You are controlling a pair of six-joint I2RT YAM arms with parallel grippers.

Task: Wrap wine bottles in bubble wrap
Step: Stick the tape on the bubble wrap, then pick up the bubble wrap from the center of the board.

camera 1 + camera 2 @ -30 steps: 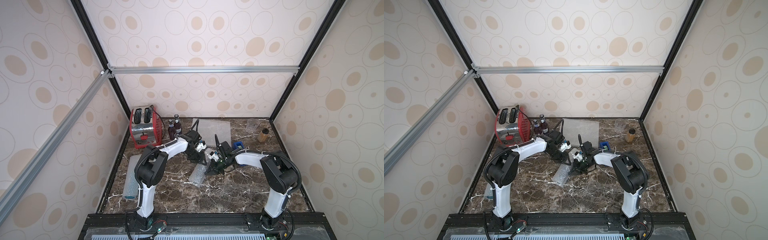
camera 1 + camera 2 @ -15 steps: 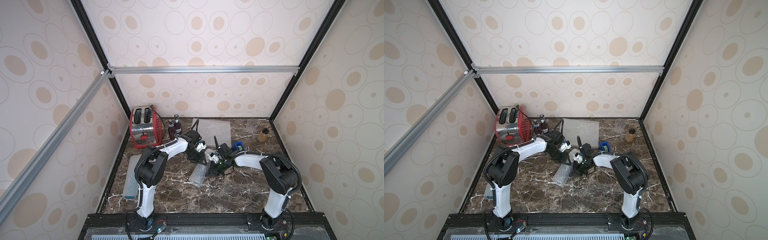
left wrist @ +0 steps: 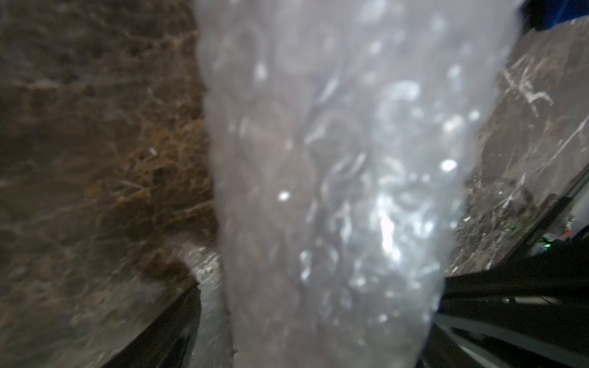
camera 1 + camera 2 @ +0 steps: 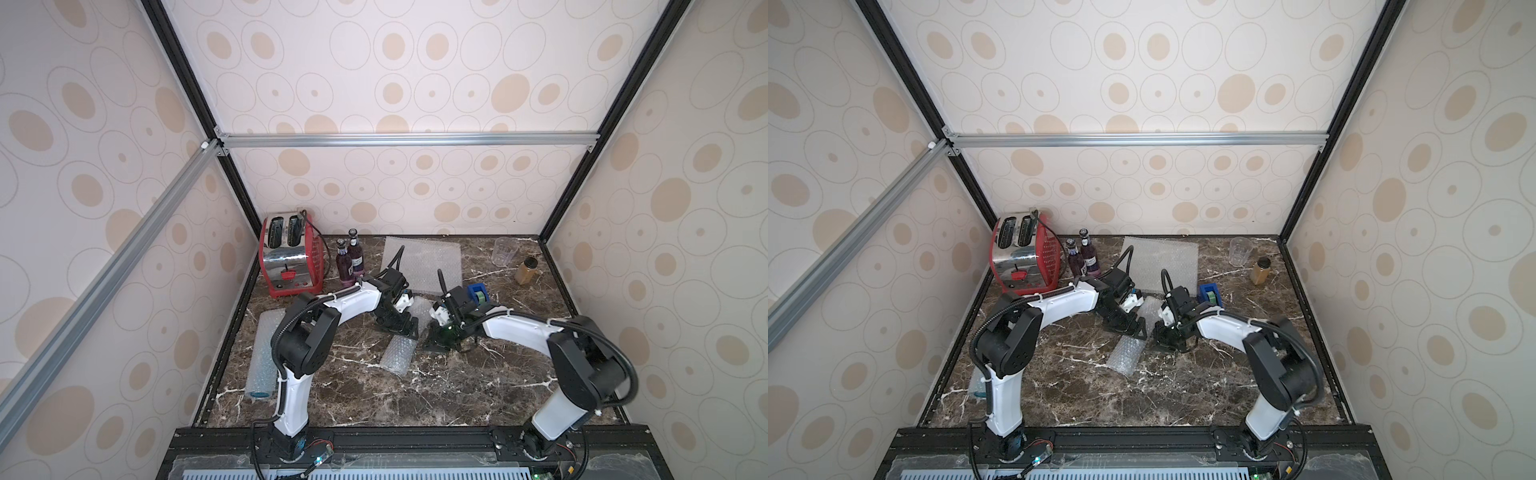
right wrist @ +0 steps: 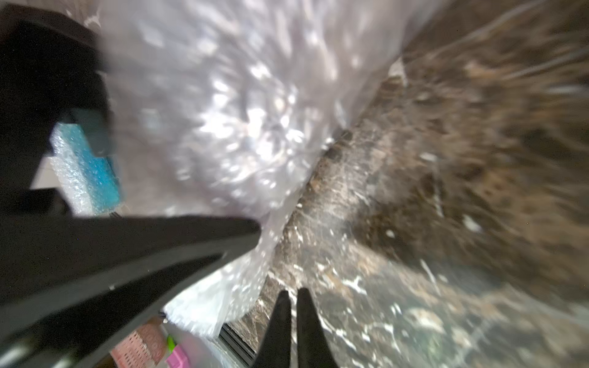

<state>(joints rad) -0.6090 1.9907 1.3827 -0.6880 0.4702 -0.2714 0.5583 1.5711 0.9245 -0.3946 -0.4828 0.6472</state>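
Two purple wine bottles (image 4: 350, 262) (image 4: 1084, 257) stand upright beside the toaster. A rolled tube of bubble wrap (image 4: 401, 353) (image 4: 1125, 355) (image 3: 334, 159) (image 5: 223, 111) lies mid-table; what is inside it does not show. My left gripper (image 4: 401, 326) (image 4: 1136, 328) (image 3: 318, 318) is wide open, its fingers (image 3: 159, 334) standing on either side of the roll's middle. Just right of the roll, my right gripper (image 4: 436, 345) (image 4: 1160, 338) (image 5: 293, 294) is low over the marble, all but shut and holding nothing. A flat sheet (image 4: 422, 264) lies at the back. Another roll (image 4: 264, 357) with a blue end lies left.
A red toaster (image 4: 291, 257) fills the back left corner. A blue tape dispenser (image 4: 476, 293) sits just behind my right wrist. A clear cup (image 4: 505, 251) and an amber jar (image 4: 525, 270) stand at the back right. Frame posts edge the table.
My left gripper has sprung open from around the roll's middle. The right gripper's fingers have parted by a sliver. The roll stays where it lay.
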